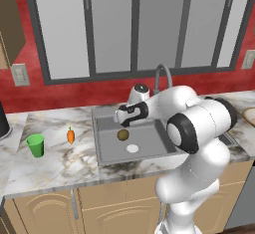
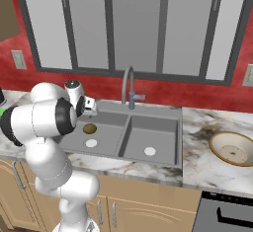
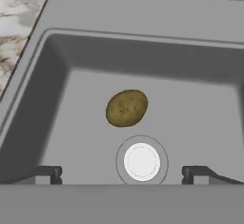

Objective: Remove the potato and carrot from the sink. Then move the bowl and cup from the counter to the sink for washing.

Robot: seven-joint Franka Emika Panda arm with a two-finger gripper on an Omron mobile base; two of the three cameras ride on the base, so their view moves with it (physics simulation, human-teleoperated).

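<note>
Claw (image 3: 122, 174) hanging spread wide at bottom of hand view, gripping nothing. Potato (image 3: 126, 107) sitting mid-frame on sink (image 3: 143, 18) floor, just above white drain (image 3: 141, 161). Probably best: centring over potato, descending straight, avoiding drain, closing gently.

Two base cameras look forward and down from behind the arm — left and right. Both share the sink (image 1: 107, 151). The hand camera peers closely into its left basin.

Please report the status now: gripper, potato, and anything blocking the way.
Gripper open, above the left sink basin. Potato on the basin floor beside the drain. Nothing in the way.
</note>
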